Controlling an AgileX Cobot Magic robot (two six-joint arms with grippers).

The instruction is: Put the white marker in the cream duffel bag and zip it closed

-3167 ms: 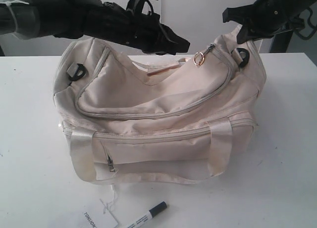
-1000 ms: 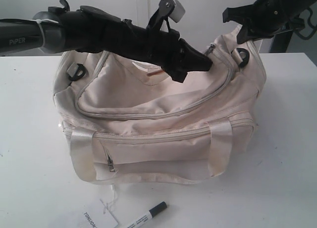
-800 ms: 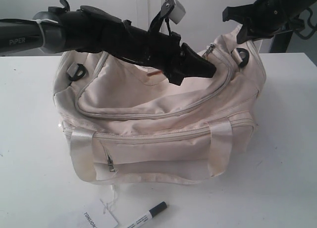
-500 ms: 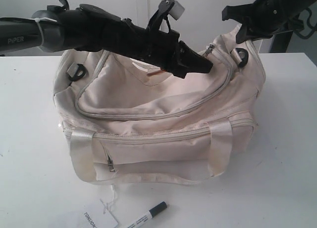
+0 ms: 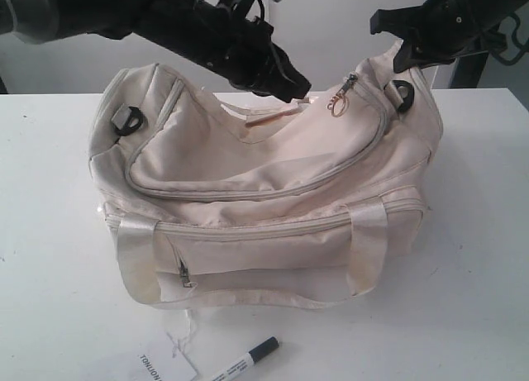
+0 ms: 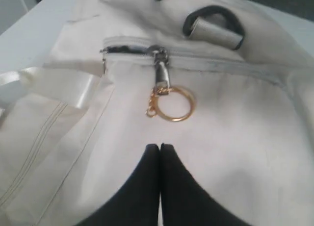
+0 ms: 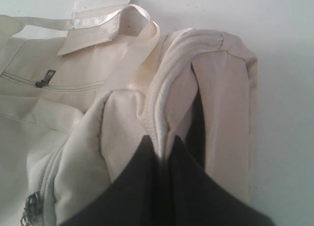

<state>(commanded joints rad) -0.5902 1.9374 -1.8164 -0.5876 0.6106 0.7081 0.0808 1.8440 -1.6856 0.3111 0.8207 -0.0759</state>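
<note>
The cream duffel bag (image 5: 273,174) lies on the white table, and its gold ring pull (image 5: 334,105) hangs free at the right end of the curved top zipper. The white marker (image 5: 248,360) with a black cap lies on the table in front of the bag. My left gripper (image 5: 302,90) hovers shut and empty over the bag's top, a little left of the ring. In the left wrist view its tips (image 6: 160,146) stop short of the ring (image 6: 174,103). My right gripper (image 5: 403,60) is shut on a fold of the bag's right end (image 7: 164,113).
A white paper tag (image 5: 165,366) with print lies beside the marker near the table's front edge. Black D-rings (image 5: 126,119) sit at both ends of the bag. Satin strap handles (image 5: 136,257) hang down its front. A dark stand (image 5: 475,63) rises behind the right end.
My left gripper was over the zipper pull and has drawn back up and to the left. The gold ring now shows and hangs loose. The right gripper, bag and marker have not moved.
</note>
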